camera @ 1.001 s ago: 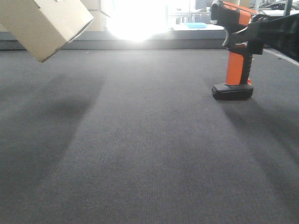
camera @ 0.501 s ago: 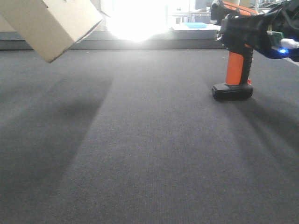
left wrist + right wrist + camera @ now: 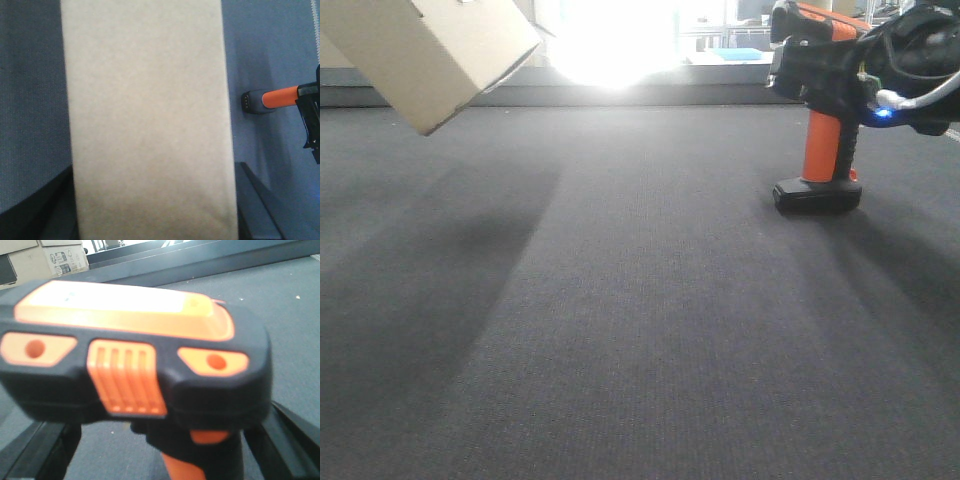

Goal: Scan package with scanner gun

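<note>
Clamps the package (image 3: 150, 115) in the left gripper (image 3: 155, 170), dark fingers (image 3: 35, 212) hard against both long sides. Holds it off the grey mat (image 3: 640, 330), tilted with one corner lowest, directly ahead of that gripper and filling most of its wrist view. Straddles the scanner gun (image 3: 820, 145) with the right gripper (image 3: 825, 85), jaws spread either side of the orange handle just below the head. Leaves a strip of mat showing between one finger and the handle in the right wrist view, so reads as spread, not clamped. Stands the scanner gun upright on its flat black foot on the mat, head nearest the right wrist camera, blurred, orange top plate and ribbed orange panel facing it. Shows a blue light (image 3: 883, 113) and loose cables (image 3: 920, 95) on the right wrist. Puts the scanner gun off to the right of the left gripper, well apart from the package, mat between them. Catches tan cartons (image 3: 30, 265) with a black rectangle far beyond the right gripper, past the mat's edge.
</note>
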Available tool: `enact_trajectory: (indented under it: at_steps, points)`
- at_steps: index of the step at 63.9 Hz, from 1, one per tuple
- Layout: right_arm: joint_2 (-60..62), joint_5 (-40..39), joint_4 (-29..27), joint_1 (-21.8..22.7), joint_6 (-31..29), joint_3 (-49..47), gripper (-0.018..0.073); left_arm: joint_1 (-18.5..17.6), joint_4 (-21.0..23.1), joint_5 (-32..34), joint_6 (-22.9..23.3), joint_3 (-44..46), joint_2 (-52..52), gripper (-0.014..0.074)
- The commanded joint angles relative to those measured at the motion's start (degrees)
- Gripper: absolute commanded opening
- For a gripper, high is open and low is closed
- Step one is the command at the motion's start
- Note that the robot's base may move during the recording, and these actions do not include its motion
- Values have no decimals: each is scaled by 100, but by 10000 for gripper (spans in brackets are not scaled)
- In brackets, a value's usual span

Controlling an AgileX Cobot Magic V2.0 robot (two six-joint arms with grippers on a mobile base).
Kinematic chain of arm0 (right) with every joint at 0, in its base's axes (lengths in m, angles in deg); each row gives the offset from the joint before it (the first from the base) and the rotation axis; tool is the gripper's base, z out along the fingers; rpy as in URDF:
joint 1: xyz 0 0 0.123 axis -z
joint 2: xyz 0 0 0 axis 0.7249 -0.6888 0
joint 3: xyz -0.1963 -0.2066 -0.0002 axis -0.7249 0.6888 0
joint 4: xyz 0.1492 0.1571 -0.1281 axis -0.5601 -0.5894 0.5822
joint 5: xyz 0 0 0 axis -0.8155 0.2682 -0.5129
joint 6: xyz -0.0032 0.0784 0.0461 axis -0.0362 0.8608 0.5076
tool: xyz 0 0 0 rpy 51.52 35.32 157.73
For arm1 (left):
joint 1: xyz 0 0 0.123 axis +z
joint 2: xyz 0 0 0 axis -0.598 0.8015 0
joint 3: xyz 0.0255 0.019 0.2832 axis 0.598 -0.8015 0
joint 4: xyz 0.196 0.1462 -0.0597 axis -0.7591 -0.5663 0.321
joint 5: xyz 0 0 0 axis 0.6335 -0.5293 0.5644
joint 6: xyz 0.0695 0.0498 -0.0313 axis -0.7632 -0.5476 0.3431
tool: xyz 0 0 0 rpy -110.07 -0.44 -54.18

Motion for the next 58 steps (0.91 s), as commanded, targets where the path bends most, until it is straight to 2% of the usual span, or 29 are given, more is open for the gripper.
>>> enact_trajectory:
  at_steps: [1, 13, 40, 50, 58]
  points:
    - [-85, -215, -32, 1, -240, -94, 568, -22, 37, 66, -2, 48, -79, -111]
    - [-121, -279, -32, 1, -361, -219, 568, -22, -143, 66, -2, 48, -79, -111]
    - [-134, -279, -310, 11, -385, -258, 565, -22, -143, 66, -2, 48, -79, -111]
    - [-157, -254, -310, 11, -484, -258, 494, -22, -143, 66, -2, 48, -79, -111]
    - [-157, -254, -310, 11, -484, -258, 332, -22, -143, 66, -2, 48, -79, -111]
